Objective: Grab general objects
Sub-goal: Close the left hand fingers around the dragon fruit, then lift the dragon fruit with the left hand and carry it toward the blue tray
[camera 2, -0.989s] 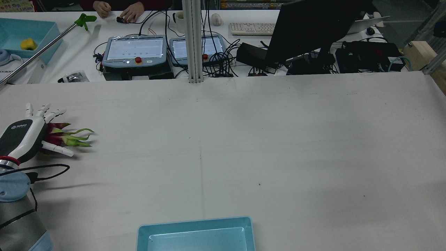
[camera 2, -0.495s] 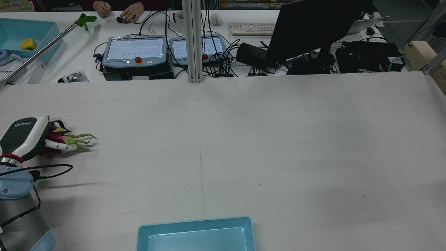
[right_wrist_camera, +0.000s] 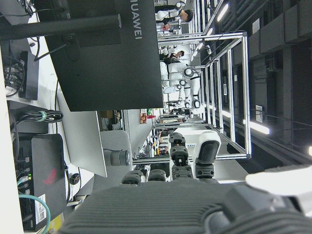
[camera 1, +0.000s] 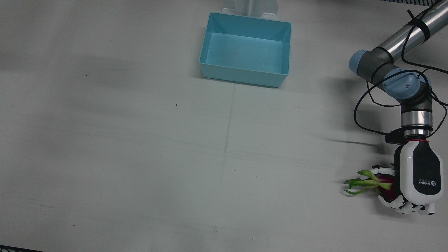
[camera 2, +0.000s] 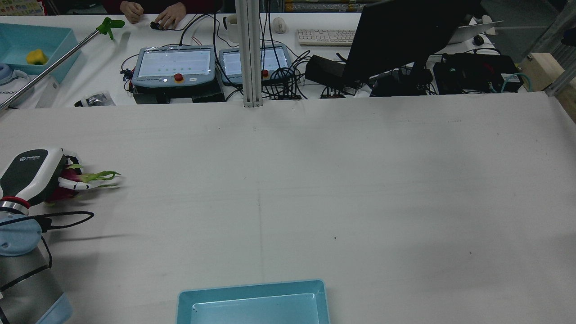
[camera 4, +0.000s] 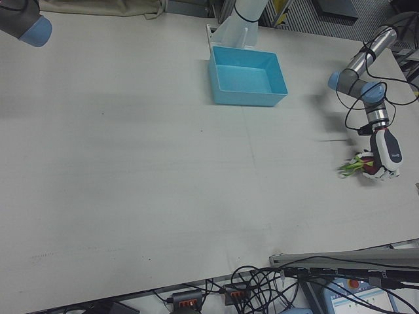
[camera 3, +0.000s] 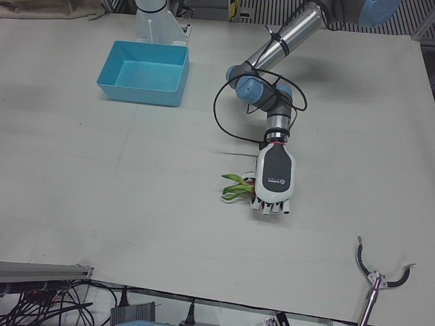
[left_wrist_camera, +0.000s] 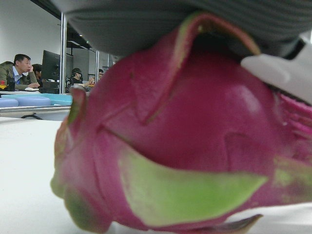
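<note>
Your left hand (camera 1: 415, 178), glossy white shell with a black back panel, is clenched around the dragon fruit (camera 1: 384, 183) at the lower right of the front view, its fingers (camera 1: 402, 206) curled under the fruit on the table (camera 1: 140, 140). The fruit's skin is waxy magenta with broad green-tipped scales; thin green leaves trail toward frame centre. The table cover is matte pale grey with faint creases. A rigid light-blue plastic bin (camera 1: 245, 53) with sloped walls sits well apart at top centre. A black cable (camera 1: 364, 105) loops around the wrist. Your right hand (right_wrist_camera: 195, 204) shows only its ribbed grey palm and raised fingers, grasping nothing.
</note>
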You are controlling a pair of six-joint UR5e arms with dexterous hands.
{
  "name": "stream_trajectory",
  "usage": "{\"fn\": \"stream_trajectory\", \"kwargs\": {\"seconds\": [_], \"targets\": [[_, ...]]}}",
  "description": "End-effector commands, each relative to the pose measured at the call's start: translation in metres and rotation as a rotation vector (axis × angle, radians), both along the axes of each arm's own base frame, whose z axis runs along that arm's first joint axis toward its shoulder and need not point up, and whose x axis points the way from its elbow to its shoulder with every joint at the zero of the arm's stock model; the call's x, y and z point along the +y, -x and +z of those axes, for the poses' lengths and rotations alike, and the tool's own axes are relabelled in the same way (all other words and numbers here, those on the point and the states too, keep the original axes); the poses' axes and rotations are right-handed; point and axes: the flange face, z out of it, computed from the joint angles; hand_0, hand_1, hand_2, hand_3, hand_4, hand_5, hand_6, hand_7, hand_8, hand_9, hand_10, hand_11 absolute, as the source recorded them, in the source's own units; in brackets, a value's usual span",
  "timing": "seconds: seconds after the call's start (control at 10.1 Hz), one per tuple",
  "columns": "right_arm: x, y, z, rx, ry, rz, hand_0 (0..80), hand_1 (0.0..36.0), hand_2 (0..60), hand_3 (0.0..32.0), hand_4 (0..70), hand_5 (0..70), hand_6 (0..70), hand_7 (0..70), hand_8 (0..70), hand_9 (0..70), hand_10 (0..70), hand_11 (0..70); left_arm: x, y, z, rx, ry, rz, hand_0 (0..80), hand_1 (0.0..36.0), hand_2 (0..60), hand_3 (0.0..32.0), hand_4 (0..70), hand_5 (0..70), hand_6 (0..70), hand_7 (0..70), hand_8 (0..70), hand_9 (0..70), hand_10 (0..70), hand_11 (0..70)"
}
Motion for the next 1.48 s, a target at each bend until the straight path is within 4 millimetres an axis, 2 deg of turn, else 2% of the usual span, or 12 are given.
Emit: {"fn": "stream_trajectory", "kwargs": {"seconds": [0.0,0.2,0.4,0.49,0.59,0.69,0.79,0.89,0.99,1.19,1.29,1.38], "targets": [[0.000,0.000,-0.001,0.000,-0.001,0.000,0.0,0.0,0.0,0.0,0.0,0.0,0.0,0.0,0.0,0.0,0.0,0.0,-0.005,0.027,-0.065,0.080,-0.068,-0.039,10.1,4.9,60.0,0.0,70.0,55.9,70.0,70.0,69.5,70.0,70.0,70.0],[0.000,0.000,-0.001,0.001,-0.001,0.000,0.0,0.0,0.0,0.0,0.0,0.0,0.0,0.0,0.0,0.0,0.0,0.0,0.005,0.048,-0.128,0.148,-0.126,-0.049,0.0,5.1,60.0,0.0,70.0,56.6,70.0,67.5,70.0,70.0,70.0,70.0],[0.000,0.000,-0.001,0.000,-0.001,0.000,0.0,0.0,0.0,0.0,0.0,0.0,0.0,0.0,0.0,0.0,0.0,0.0,0.019,0.056,-0.171,0.200,-0.172,-0.036,0.0,4.1,60.0,0.0,70.0,54.5,70.0,65.3,70.0,70.0,70.0,70.0],[0.000,0.000,-0.001,0.000,-0.001,0.000,0.0,0.0,0.0,0.0,0.0,0.0,0.0,0.0,0.0,0.0,0.0,0.0,0.015,0.044,-0.208,0.247,-0.212,-0.022,0.0,3.8,60.0,0.0,70.0,53.9,70.0,64.5,70.0,70.0,70.0,70.0],[0.000,0.000,-0.001,0.000,-0.001,0.000,0.0,0.0,0.0,0.0,0.0,0.0,0.0,0.0,0.0,0.0,0.0,0.0,0.016,0.028,-0.229,0.278,-0.235,0.010,0.0,3.6,60.0,0.0,70.0,53.5,70.0,63.5,70.0,70.0,70.0,70.0],[0.000,0.000,-0.001,0.000,-0.001,0.000,0.0,0.0,0.0,0.0,0.0,0.0,0.0,0.0,0.0,0.0,0.0,0.0,0.026,0.008,-0.240,0.300,-0.245,0.054,0.0,4.3,60.0,0.0,70.0,53.7,70.0,63.4,70.0,70.0,70.0,70.0],[0.000,0.000,-0.001,0.000,-0.001,0.000,0.0,0.0,0.0,0.0,0.0,0.0,0.0,0.0,0.0,0.0,0.0,0.0,0.040,-0.027,-0.259,0.335,-0.259,0.114,0.0,4.4,60.0,0.0,70.0,53.7,70.0,63.3,70.0,70.0,70.0,70.0],[0.000,0.000,-0.001,0.000,-0.001,0.000,0.0,0.0,0.0,0.0,0.0,0.0,0.0,0.0,0.0,0.0,0.0,0.0,0.062,-0.074,-0.288,0.366,-0.269,0.193,0.0,3.7,60.0,0.0,70.0,51.2,70.0,61.7,70.0,70.0,70.0,70.0],[0.000,0.000,-0.001,0.000,-0.001,0.000,0.0,0.0,0.0,0.0,0.0,0.0,0.0,0.0,0.0,0.0,0.0,0.0,0.076,-0.096,-0.310,0.389,-0.276,0.234,0.0,3.4,60.0,0.0,70.0,50.3,70.0,61.6,70.0,70.0,70.0,70.0],[0.000,0.000,-0.001,0.000,-0.001,0.000,0.0,0.0,0.0,0.0,0.0,0.0,0.0,0.0,0.0,0.0,0.0,0.0,0.085,-0.111,-0.356,0.448,-0.307,0.260,0.0,3.1,60.0,0.0,70.0,50.2,70.0,62.8,70.0,70.0,70.0,70.0],[0.000,0.000,-0.001,0.000,-0.001,0.000,0.0,0.0,0.0,0.0,0.0,0.0,0.0,0.0,0.0,0.0,0.0,0.0,0.095,-0.123,-0.367,0.458,-0.306,0.284,0.0,2.8,60.0,0.0,70.0,49.7,70.0,63.1,70.0,70.0,70.0,70.0],[0.000,0.000,-0.001,0.000,-0.001,0.000,0.0,0.0,0.0,0.0,0.0,0.0,0.0,0.0,0.0,0.0,0.0,0.0,0.099,-0.128,-0.368,0.459,-0.303,0.294,0.0,2.8,60.0,0.0,70.0,49.7,70.0,62.9,70.0,70.0,70.0,70.0]]}}
